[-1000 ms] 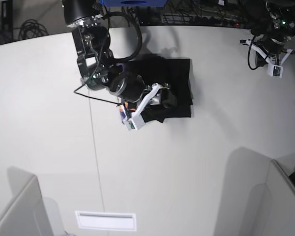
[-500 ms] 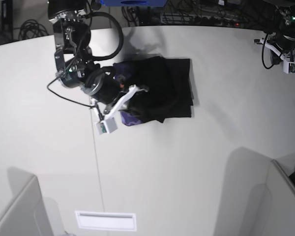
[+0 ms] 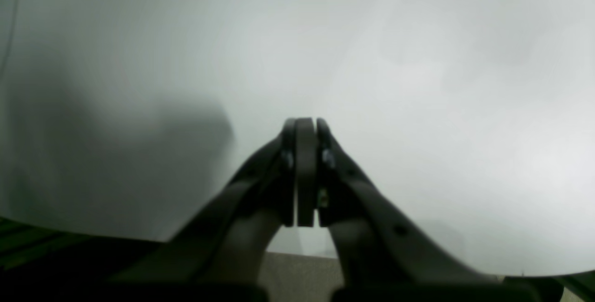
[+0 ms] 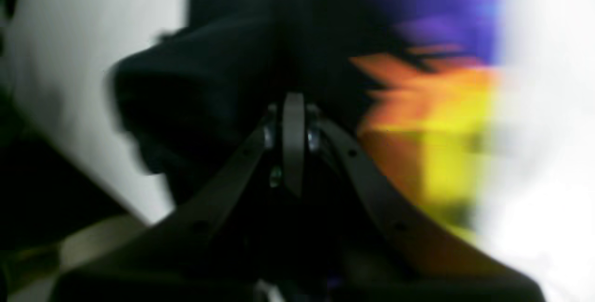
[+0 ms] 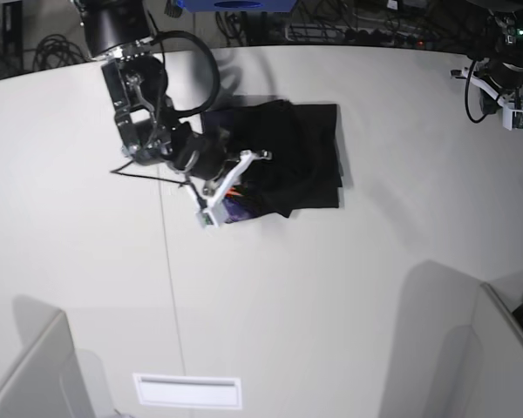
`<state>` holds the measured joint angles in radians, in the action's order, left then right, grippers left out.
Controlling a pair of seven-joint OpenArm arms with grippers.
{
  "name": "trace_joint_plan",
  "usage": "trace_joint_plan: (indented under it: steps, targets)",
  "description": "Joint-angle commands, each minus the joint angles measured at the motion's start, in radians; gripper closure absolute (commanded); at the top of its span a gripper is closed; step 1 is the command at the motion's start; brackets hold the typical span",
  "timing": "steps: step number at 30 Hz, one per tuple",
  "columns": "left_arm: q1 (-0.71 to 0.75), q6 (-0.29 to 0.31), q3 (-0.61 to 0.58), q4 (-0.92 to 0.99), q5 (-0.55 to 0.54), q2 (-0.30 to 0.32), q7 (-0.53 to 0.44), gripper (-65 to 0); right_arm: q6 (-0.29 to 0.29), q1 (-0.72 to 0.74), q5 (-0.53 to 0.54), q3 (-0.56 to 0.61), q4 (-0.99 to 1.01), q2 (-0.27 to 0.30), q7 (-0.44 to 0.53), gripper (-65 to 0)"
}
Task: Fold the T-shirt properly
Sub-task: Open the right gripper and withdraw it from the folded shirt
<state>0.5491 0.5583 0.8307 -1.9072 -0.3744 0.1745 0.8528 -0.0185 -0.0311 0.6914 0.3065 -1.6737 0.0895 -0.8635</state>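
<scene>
The black T-shirt [image 5: 307,146] lies folded into a rough rectangle at the middle back of the white table [image 5: 331,287]. Its orange and purple print [image 5: 236,207] peeks out at the lower left edge. My right gripper [image 5: 254,167] is over that left edge. In the blurred right wrist view the right gripper [image 4: 293,100] is shut, with black T-shirt [image 4: 209,83] cloth bunched at its tips and the print [image 4: 432,107] just to the right. My left gripper [image 3: 305,123] is shut on nothing above bare table, far off at the back right corner [image 5: 499,74].
A thin seam [image 5: 170,287] runs down the table left of centre. A white rectangular plate [image 5: 187,391] sits near the front edge. Grey panels stand at the front left [image 5: 35,374] and front right [image 5: 471,340]. Cables lie behind the table.
My right gripper moved left, still open, at the shirt's left edge as the purple print showed, then swung back right over the shirt and shut. The left arm shifted slightly right.
</scene>
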Motion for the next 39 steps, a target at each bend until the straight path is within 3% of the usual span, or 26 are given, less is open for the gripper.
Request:
trace_joint_plan:
  steps: [1,7,11,14,18,22,25,27,29,31,36,37,39]
  targets:
    - [0.007,0.004,0.009,-0.013,-0.01,0.015,-0.016,0.0,0.007,0.027,0.012,0.009,-0.009,-0.015,0.016,0.0]
    - [0.006,0.004,0.008,-0.013,-0.01,0.015,-0.016,0.0,0.007,0.089,0.018,0.115,-0.006,-0.11,0.008,0.0]
    - [0.002,0.004,0.014,-0.013,-0.01,0.015,-0.016,0.0,-0.014,0.106,0.012,0.204,-0.102,-0.132,0.008,0.0]
    - [0.004,0.004,0.016,-0.013,-0.01,0.017,-0.016,0.0,-0.122,0.099,0.012,0.217,-0.176,-0.089,0.007,0.0]
    - [0.006,0.004,0.016,-0.013,-0.01,0.017,-0.016,0.0,-0.192,0.066,0.014,0.208,-0.216,0.033,0.008,0.0]
    - [0.002,0.004,0.008,-0.013,-0.01,0.017,-0.016,0.0,-0.214,0.024,0.018,0.217,-0.194,0.114,0.014,0.0]
    - [-0.001,0.004,0.003,-0.016,-0.011,0.013,-0.016,0.0,-0.212,-0.011,0.018,0.239,-0.19,0.111,0.008,0.0]
    - [-0.007,0.004,-0.035,-0.019,-0.028,0.012,-0.016,0.0,-0.212,-0.008,0.014,0.32,-0.187,0.111,0.014,0.0]
    - [-0.011,0.004,-0.064,-0.019,-0.119,0.012,-0.016,0.0,-0.212,0.001,0.014,0.376,-0.187,0.111,0.016,0.0]
    - [-0.011,0.004,-0.09,-0.016,-0.245,0.013,-0.016,0.0,-0.215,-0.002,0.02,0.346,-0.2,0.117,0.017,0.0]
    - [-0.014,0.001,-0.195,-0.015,-0.578,0.018,-0.016,0.0,-0.211,-0.109,0.018,0.073,-0.336,0.123,0.017,0.0]
    - [-0.021,-0.001,-0.222,-0.015,-0.602,0.018,-0.016,-8.1,-0.209,-0.131,0.018,0.024,-0.348,0.123,0.017,0.0]
    - [-0.051,-0.001,-0.288,-0.013,-0.613,0.013,-0.016,-31.1,-0.16,-0.165,0.02,-0.076,-0.352,0.123,0.019,0.0]
